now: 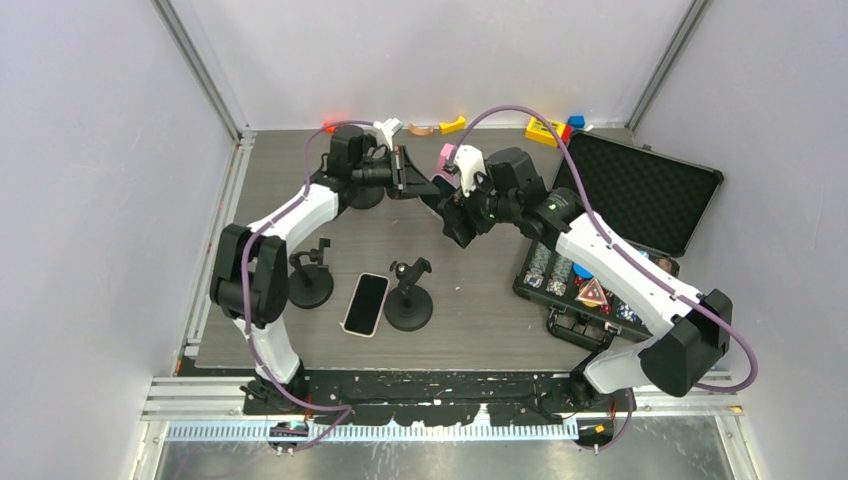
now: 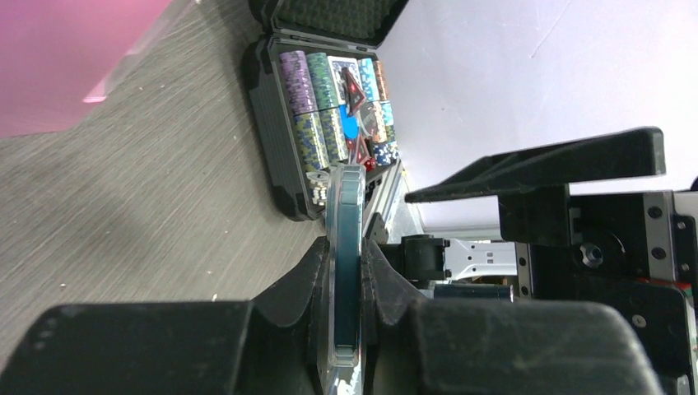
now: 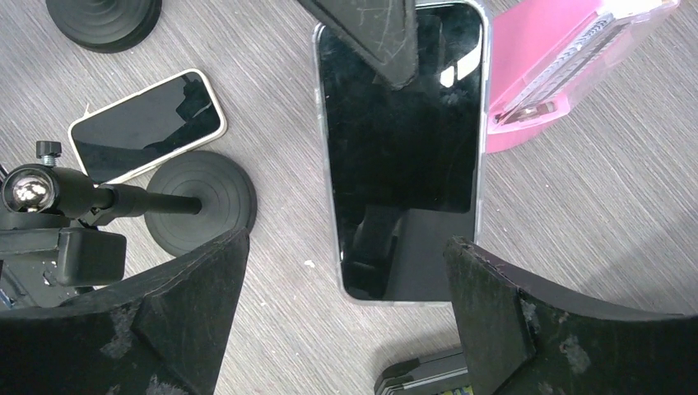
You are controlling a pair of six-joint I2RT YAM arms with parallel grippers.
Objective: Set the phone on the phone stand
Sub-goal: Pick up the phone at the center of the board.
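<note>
My left gripper [image 1: 408, 178] is shut on a dark-screened phone [image 3: 399, 148] and holds it above the table at the back. In the left wrist view the phone [image 2: 346, 263] stands edge-on between my fingers [image 2: 300, 280]. My right gripper [image 3: 346, 288] is open, its jaws wide apart either side of the phone's lower end without touching it; from above the right gripper [image 1: 452, 215] sits just right of the left one. A black phone stand [image 1: 410, 298] with a ball head [image 3: 31, 189] stands at mid-table, a second stand [image 1: 311, 280] to its left.
A second phone [image 1: 366, 304] in a cream case lies flat between the two stands. An open case of poker chips [image 1: 600, 290] sits at the right. A pink box [image 3: 560, 66] lies beside the held phone, and small toys [image 1: 452, 125] line the back edge.
</note>
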